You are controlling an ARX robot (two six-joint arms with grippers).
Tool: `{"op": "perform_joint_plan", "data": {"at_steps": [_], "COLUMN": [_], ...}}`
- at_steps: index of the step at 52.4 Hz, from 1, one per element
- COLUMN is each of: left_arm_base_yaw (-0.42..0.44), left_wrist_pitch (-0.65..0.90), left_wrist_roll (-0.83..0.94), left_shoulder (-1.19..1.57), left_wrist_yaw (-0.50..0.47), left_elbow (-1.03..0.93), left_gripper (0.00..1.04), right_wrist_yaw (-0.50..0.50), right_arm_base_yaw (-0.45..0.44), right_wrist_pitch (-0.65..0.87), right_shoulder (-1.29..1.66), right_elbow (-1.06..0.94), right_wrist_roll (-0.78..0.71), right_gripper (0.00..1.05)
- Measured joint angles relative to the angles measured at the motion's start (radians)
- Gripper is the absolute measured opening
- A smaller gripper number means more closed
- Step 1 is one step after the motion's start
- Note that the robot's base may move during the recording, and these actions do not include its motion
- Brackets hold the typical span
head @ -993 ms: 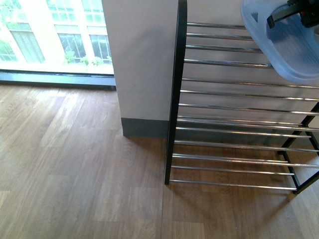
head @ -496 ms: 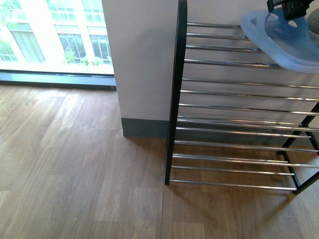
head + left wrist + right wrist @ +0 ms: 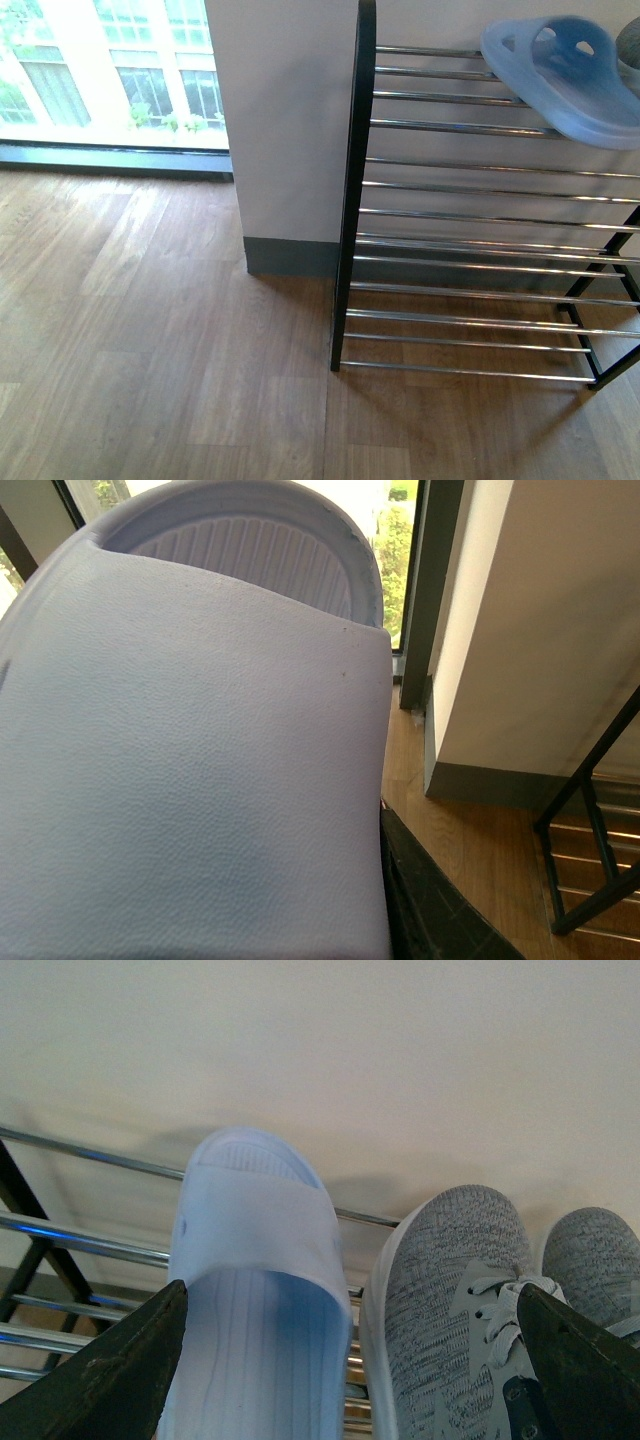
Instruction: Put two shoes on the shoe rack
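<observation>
Grey sneakers [image 3: 450,1300] cropped beside slipper [image 3: 250,1290]

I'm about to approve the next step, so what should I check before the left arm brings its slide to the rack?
1. First slide lies on the rack, top shelf: ok.
2. Right gripper open, a finger on either side of that slide: ok.
3. Right fingers clear of the grey sneaker alongside: cannot tell.
4. Bare bars between the first slide and the rack's black end frame: ok.
5. Left gripper firm on the second slide: cannot tell, only one finger shows.
</observation>
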Motion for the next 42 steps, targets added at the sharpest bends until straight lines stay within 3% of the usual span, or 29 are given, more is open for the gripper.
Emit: {"op": "perform_joint_plan", "data": {"at_steps": [10, 26, 36, 42], "left_arm_base_yaw": [0.000, 0.000, 0.000, 0.000], "left_wrist_pitch": [0.000, 0.000, 0.000, 0.000], "left_wrist_roll": [0.000, 0.000, 0.000, 0.000], "left_shoulder": [0.000, 0.000, 0.000, 0.000], "left_wrist_yaw": [0.000, 0.000, 0.000, 0.000], "left_elbow": [0.000, 0.000, 0.000, 0.000], "left_gripper": [0.02, 0.02, 0.02, 0.02], "right_wrist_yaw": [-0.149, -0.322, -0.365, -0.312], "right_arm_base_yaw": [-0.068, -0.163, -0.194, -0.199], "right_wrist_pitch": [0.256, 0.503, 0.663, 0.777], "right_shoulder": [-0.193, -0.450, -0.546, -0.549], "right_elbow": [-0.240, -0.585, -0.776, -0.854], "right_wrist_roll": [0.116, 0.227, 0.268, 0.269], "right_gripper": [0.96, 0.96, 0.96, 0.96]}}
